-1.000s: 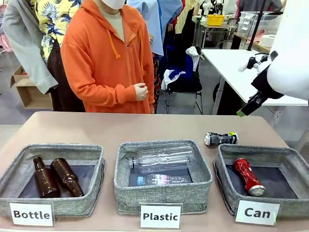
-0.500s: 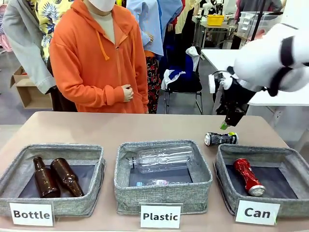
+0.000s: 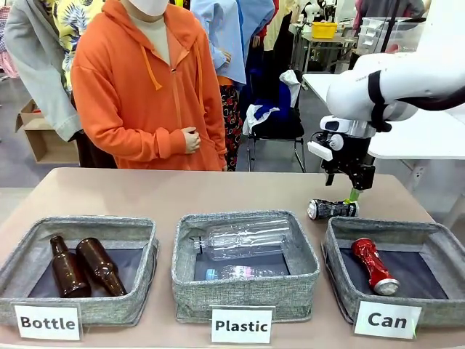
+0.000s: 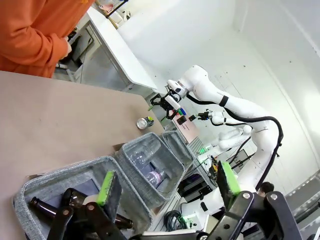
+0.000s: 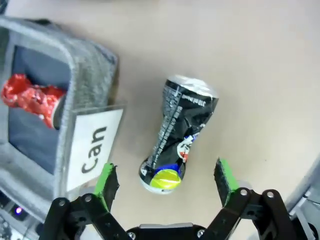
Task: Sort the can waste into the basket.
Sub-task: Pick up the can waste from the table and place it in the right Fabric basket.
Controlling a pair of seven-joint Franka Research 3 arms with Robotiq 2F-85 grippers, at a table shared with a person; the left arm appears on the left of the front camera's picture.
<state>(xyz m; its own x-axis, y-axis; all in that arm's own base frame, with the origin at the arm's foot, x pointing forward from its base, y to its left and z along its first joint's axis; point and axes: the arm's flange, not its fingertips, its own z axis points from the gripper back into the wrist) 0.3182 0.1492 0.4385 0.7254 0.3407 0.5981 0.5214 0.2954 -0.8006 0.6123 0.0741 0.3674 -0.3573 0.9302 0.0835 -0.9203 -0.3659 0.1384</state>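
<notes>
Black can (image 3: pixel 333 209) lies on its side on the table (image 3: pixel 109 193), at 11 o'clock of the Can basket (image 3: pixel 338 273), just beyond its far rim, outside it. Crumpled in the middle, white print on the side, yellow-green end. In rt wrist view the black can (image 5: pixel 177 135) sits between the two green pads, yellow-green end nearest the camera, silver end away; neither pad touches it.

Red can (image 3: pixel 374 265) already lies in the Can basket, on the dark base, silver end toward 5 o'clock. Rt wrist view shows the red can (image 5: pixel 31 98) at 9 o'clock, inside the basket (image 5: pixel 85 60), w/ the white Can card (image 5: pixel 92 145) standing sideways.

Right gripper (image 3: pixel 354 195) points down, hanging directly over the black can's right end, jaws spread wide, holding nothing. From its own cam the right gripper (image 5: pixel 165 182) straddles the can w/ clear gaps both sides.

Left gripper (image 4: pixel 165 185) also wide open, empty, held level off to the side of the Bottle bin (image 3: pixel 142 262) w/ two brown bottles (image 3: pixel 83 265). Plastic bin (image 3: pixel 245 294) in the middle holds clear bottles (image 3: pixel 243 238).

Person in orange hoodie (image 3: pixel 142 87) stands at 12 o'clock across the table, hand (image 3: pixel 190 139) held at the waist.
</notes>
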